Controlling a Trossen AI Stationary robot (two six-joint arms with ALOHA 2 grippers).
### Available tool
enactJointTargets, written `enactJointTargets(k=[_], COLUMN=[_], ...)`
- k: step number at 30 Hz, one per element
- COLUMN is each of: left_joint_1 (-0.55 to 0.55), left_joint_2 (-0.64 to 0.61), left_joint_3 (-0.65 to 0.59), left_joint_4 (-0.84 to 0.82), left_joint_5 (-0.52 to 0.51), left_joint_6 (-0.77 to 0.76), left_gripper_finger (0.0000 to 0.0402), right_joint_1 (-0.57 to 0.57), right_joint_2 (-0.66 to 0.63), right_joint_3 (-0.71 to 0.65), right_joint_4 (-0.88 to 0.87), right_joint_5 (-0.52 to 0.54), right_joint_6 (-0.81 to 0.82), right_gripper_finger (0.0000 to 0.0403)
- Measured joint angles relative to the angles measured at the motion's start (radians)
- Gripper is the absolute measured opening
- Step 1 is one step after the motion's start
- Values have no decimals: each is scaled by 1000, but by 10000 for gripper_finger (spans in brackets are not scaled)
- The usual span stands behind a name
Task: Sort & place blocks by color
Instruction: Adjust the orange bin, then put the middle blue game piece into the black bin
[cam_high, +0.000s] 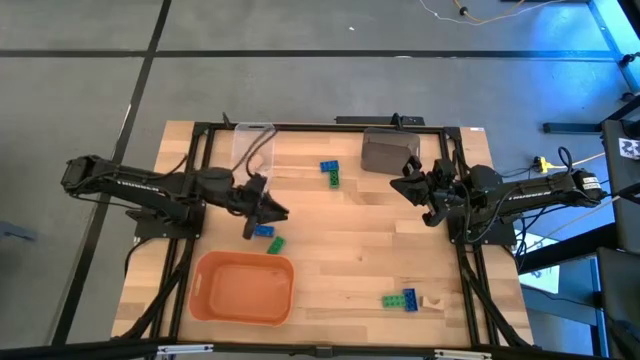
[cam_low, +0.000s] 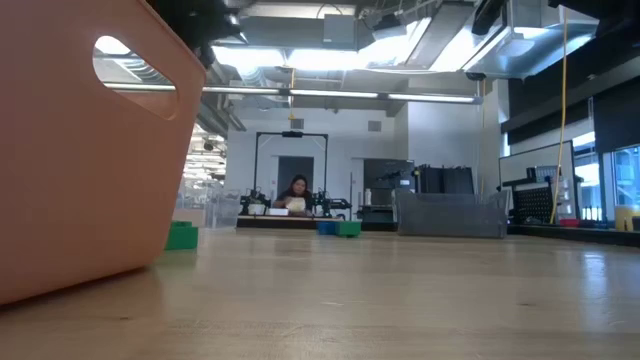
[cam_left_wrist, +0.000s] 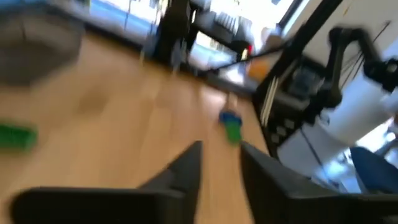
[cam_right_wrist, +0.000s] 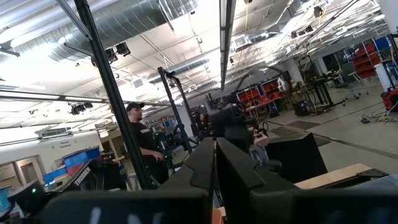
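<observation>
In the high view my left gripper (cam_high: 268, 211) hovers just to the far side of a blue block (cam_high: 263, 231) and a green block (cam_high: 275, 243) lying on the table. Its fingers are nearly shut with nothing between them in the left wrist view (cam_left_wrist: 221, 163). A blue-and-green pair (cam_high: 331, 172) lies farther back. A green, blue and tan group (cam_high: 402, 299) lies near the near right corner. My right gripper (cam_high: 410, 186) waits beside the grey bin (cam_high: 389, 152), shut and pointing up into the room (cam_right_wrist: 217, 163). The low view shows a green block (cam_low: 181, 236) and the blue-and-green pair (cam_low: 336, 228).
An orange bin (cam_high: 243, 288) stands at the near left and fills the left of the low view (cam_low: 80, 150). A clear bin (cam_high: 252, 148) stands at the far left. The black frame rails run along the table's edges. Bare wood lies mid-table. People stand in the room behind.
</observation>
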Motion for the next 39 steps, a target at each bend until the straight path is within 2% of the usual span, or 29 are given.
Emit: enactJointTargets(k=[2, 3, 9, 13, 18, 21, 30, 35, 39], left_joint_1=[-9, -20, -137, -244, -359, -415, -549, -571, -522], left_joint_2=[0, 0, 22, 23, 23, 24, 37, 43, 43], left_joint_3=[0, 0, -1, -1, -1, -1, -1, 1, 37], left_joint_4=[-94, -152, -438, -492, -589, -624, -566, -562, -616], left_joint_5=[15, 13, -27, -40, -114, -136, -153, -176, -222], left_joint_6=[-25, -43, -171, -252, -397, -475, -566, -530, -423], left_gripper_finger=[21, 13, 1, 0, 0, 0, 0, 0, 0], right_joint_1=[0, 0, 0, 0, 0, 0, 0, 0, 0], right_joint_2=[0, 0, 0, 0, 0, 0, 0, 0, 0], right_joint_3=[0, 0, 0, 0, 0, 0, 0, 0, 0], right_joint_4=[0, 0, 0, 0, 0, 0, 0, -3, -6], right_joint_5=[0, 0, 0, 0, 0, 0, 0, 0, 0], right_joint_6=[0, 0, 0, 0, 0, -1, -4, -6, -28], right_gripper_finger=[21, 21, 21, 21, 21, 21, 21, 21, 21])
